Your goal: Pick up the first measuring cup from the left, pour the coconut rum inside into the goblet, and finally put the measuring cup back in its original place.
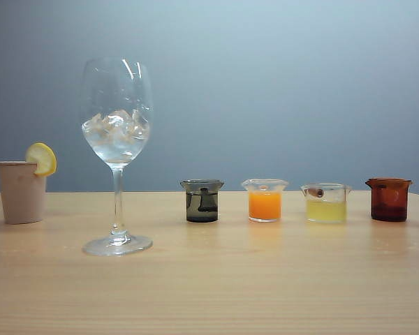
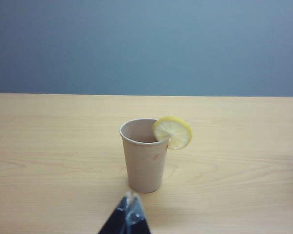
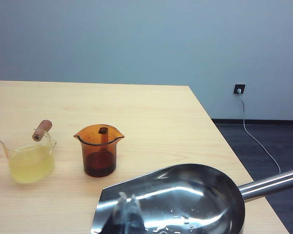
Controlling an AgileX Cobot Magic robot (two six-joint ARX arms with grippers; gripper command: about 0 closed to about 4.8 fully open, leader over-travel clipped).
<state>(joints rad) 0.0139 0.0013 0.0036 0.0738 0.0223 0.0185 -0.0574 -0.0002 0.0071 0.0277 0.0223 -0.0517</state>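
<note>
The right gripper (image 3: pixel 128 214), pressed together, hovers over a steel scoop (image 3: pixel 185 195) near the table's right edge. The left gripper (image 2: pixel 128 214) faces the beige cup (image 2: pixel 142 156); it is shut. Only the exterior view shows the measuring cup (image 1: pixel 202 201) mid-table, right of the goblet (image 1: pixel 116 139): approach its handle level, avoiding spills

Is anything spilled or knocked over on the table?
No. The goblet, the measuring cup, the other three cups and the beige cup with lemon all stand upright on a dry table. Nothing looks odd.
</note>
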